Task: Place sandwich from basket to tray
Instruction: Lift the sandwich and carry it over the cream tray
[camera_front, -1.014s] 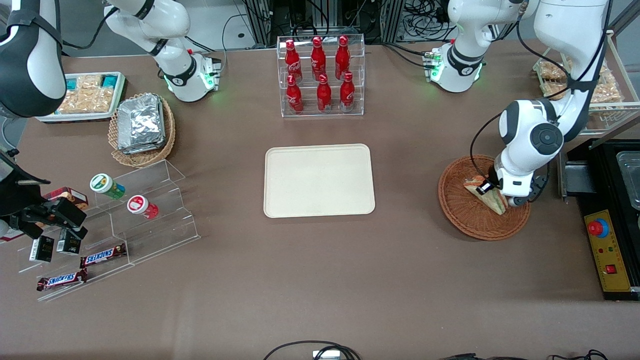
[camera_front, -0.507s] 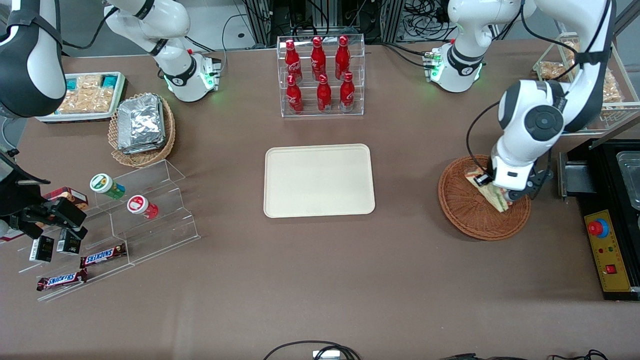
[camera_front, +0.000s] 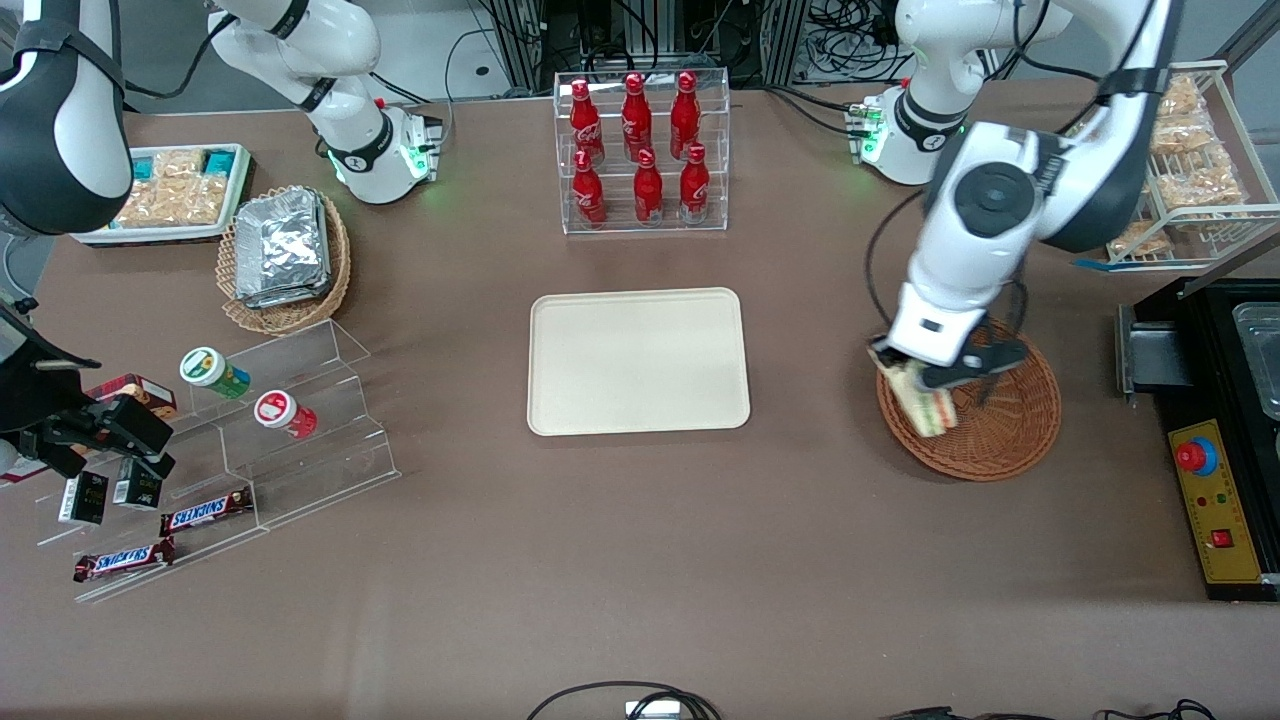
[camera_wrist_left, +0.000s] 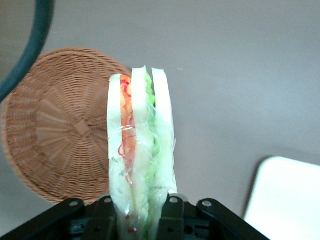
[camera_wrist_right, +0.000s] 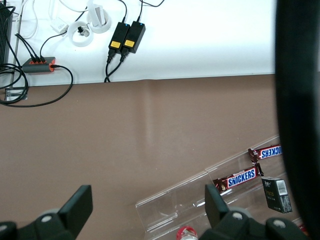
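My gripper (camera_front: 925, 385) is shut on the sandwich (camera_front: 922, 400), a wrapped wedge of white bread with orange, red and green filling, lifted above the rim of the reddish-brown wicker basket (camera_front: 1000, 425) on the side toward the tray. In the left wrist view the sandwich (camera_wrist_left: 140, 150) stands clamped between the two black fingers (camera_wrist_left: 172, 215), with the basket (camera_wrist_left: 55, 135) below it and nothing in it. The cream-beige tray (camera_front: 638, 360) lies bare at the table's middle, and a corner of the tray (camera_wrist_left: 287, 200) shows in the wrist view.
A clear rack of red bottles (camera_front: 642, 150) stands farther from the camera than the tray. A black control box (camera_front: 1215, 510) and a wire rack of snack bags (camera_front: 1185, 170) sit at the working arm's end. A tan basket of foil packs (camera_front: 285, 255) and acrylic steps (camera_front: 250, 440) lie toward the parked arm's end.
The gripper has risen out of the basket with the sandwich and moved toward the tray, from over the basket's middle to over its tray-side rim.
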